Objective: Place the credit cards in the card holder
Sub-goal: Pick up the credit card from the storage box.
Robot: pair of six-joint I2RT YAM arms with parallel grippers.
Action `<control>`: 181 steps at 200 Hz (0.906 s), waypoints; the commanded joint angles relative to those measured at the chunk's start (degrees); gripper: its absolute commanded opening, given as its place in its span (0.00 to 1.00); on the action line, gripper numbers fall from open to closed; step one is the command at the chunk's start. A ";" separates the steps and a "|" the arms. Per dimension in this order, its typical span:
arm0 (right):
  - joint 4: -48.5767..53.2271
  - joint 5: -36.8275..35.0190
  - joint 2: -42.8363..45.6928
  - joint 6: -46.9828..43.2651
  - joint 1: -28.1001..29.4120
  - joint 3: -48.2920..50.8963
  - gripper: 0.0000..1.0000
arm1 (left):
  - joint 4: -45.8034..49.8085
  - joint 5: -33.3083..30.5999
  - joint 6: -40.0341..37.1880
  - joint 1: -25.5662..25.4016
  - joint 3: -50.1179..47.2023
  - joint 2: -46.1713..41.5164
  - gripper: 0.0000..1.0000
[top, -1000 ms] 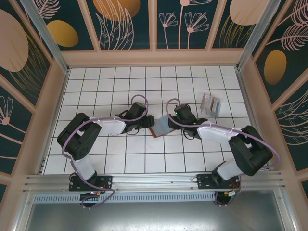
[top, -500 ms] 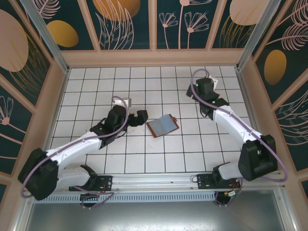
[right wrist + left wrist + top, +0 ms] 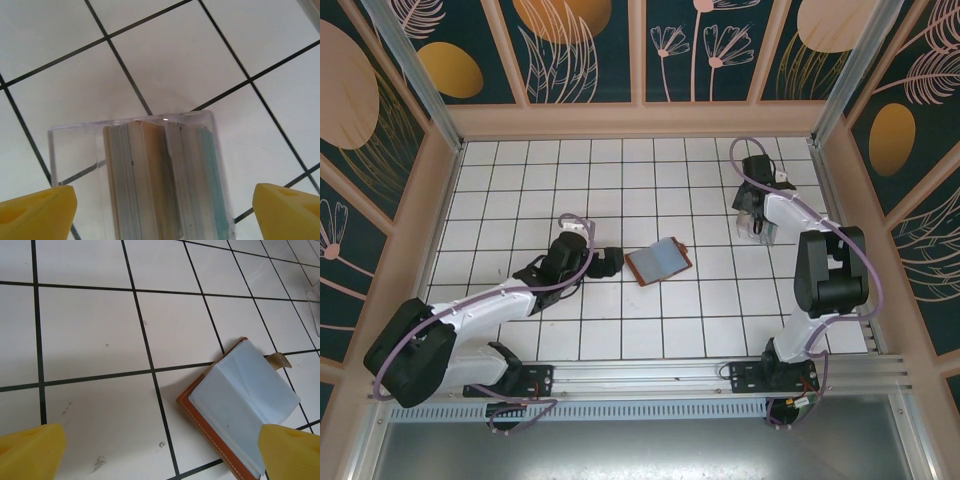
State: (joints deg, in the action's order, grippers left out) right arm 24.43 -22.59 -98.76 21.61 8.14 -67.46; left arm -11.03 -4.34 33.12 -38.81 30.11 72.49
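The brown card holder point(image 3: 633, 270) lies open at mid-table with its light blue plastic sleeves showing. In the left wrist view the same sleeves cover the inside of the holder point(image 3: 207, 434), and the snap tab point(image 3: 279, 359) pokes out behind. My left gripper point(image 3: 615, 262) point(image 3: 162, 460) is open just left of the holder and touches nothing. At the back right a clear case point(image 3: 761, 234) point(image 3: 60, 165) holds cards point(image 3: 165, 185) standing on edge. My right gripper point(image 3: 754, 212) point(image 3: 162, 212) hangs open over it, its fingertips near the case walls.
The floor is white tiles point(image 3: 570, 180) with black grid lines, boxed in by wood-framed walls. The right wall post point(image 3: 835, 200) stands close to the clear case. The aluminium rail point(image 3: 640, 375) with both arm bases runs along the near edge.
Both grippers opened and left the card holder. The left one drew back a little to the left. The right arm swung to the back right and now sits over the clear case.
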 commanded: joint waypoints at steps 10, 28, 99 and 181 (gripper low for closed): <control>1.60 -3.76 -0.26 -0.17 -0.93 0.09 0.84 | -2.32 0.15 -2.44 -0.30 0.34 -0.08 0.98; 1.49 -4.36 -0.90 0.19 -1.07 0.79 0.81 | -2.15 -0.40 -2.54 -0.25 0.74 0.29 0.99; -1.73 -0.45 2.56 -0.64 -1.10 2.76 0.76 | 0.37 -1.11 -2.38 -0.30 2.52 1.30 0.99; -3.56 2.60 0.53 -2.54 -1.08 3.47 0.79 | -0.35 -0.72 -2.33 -0.30 2.89 2.03 0.99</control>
State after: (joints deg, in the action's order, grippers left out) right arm 21.45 -19.97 -97.34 19.86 7.46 -65.49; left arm -11.31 -5.02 31.66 -38.81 31.46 73.67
